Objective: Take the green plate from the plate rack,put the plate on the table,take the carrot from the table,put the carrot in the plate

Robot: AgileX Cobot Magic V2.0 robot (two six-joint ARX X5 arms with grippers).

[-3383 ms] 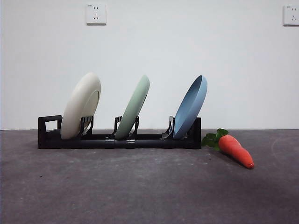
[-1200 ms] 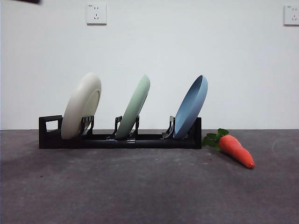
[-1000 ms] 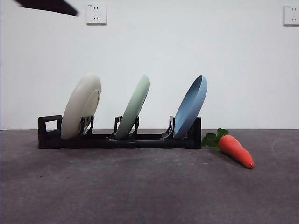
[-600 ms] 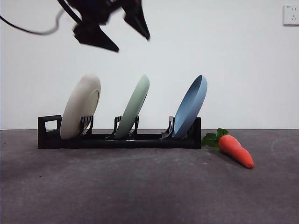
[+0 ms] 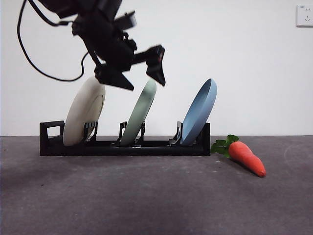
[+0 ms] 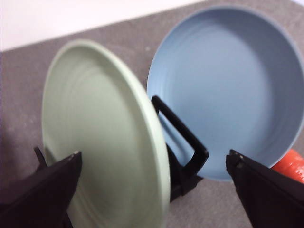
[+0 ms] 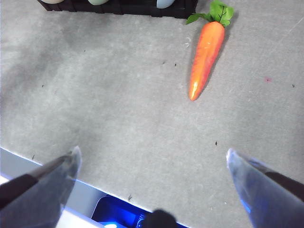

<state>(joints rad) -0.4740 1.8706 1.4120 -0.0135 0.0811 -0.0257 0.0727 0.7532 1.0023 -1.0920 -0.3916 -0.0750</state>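
Observation:
The green plate (image 5: 139, 115) stands tilted in the middle slot of the black plate rack (image 5: 98, 148). My left gripper (image 5: 146, 85) has come down from the upper left and is open, one jaw on each side of the plate's top rim. In the left wrist view the green plate (image 6: 95, 137) stands between the open jaws of that gripper (image 6: 153, 159), not gripped. The carrot (image 5: 247, 156) lies on the table (image 5: 146, 196) to the right of the rack. My right gripper (image 7: 152, 156) is open and empty above the table, the carrot (image 7: 205, 52) ahead of it.
A cream-white plate (image 5: 83, 115) stands in the rack's left slot and a blue plate (image 5: 199, 112) in the right slot, close on either side of the green one. The blue plate (image 6: 228, 90) fills the upper right of the left wrist view. A white wall stands behind.
My left arm has come into the front view from the top left and dropped down to the green plate's top rim, jaws open. Plates, rack and carrot have not moved.

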